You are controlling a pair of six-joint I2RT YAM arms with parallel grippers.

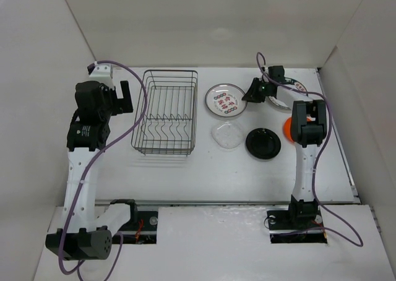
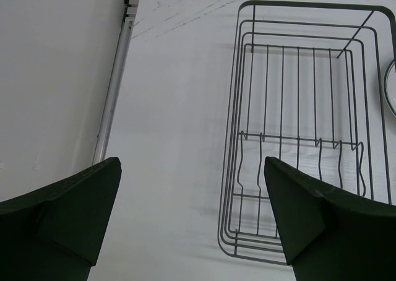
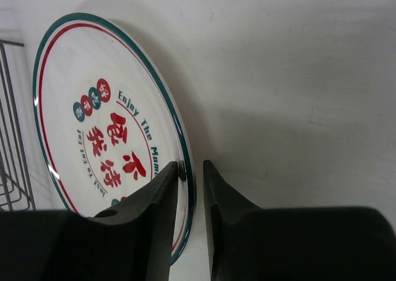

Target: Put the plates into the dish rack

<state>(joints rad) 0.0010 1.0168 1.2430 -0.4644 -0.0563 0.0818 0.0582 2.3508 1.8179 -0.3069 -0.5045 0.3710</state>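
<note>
The dish rack [image 1: 164, 112] is a dark wire basket with nothing in it, left of centre; it also shows in the left wrist view [image 2: 297, 138]. The white plate with red marks [image 1: 224, 100] lies flat to its right. My right gripper [image 1: 249, 95] is at that plate's right edge. In the right wrist view its fingers [image 3: 192, 166] straddle the plate's [image 3: 99, 108] teal rim, closed to a narrow gap. The clear wavy plate [image 1: 227, 135] and the black plate [image 1: 263, 143] lie nearer. The orange plate [image 1: 287, 129] and the dark-rimmed white plate [image 1: 283, 100] are partly hidden by the right arm. My left gripper [image 1: 124, 98] [image 2: 192, 188] is open and empty, left of the rack.
White walls enclose the table on the left, back and right. A metal strip [image 2: 114, 89] runs along the table's left edge. The rack's right side is close to the plate with red marks.
</note>
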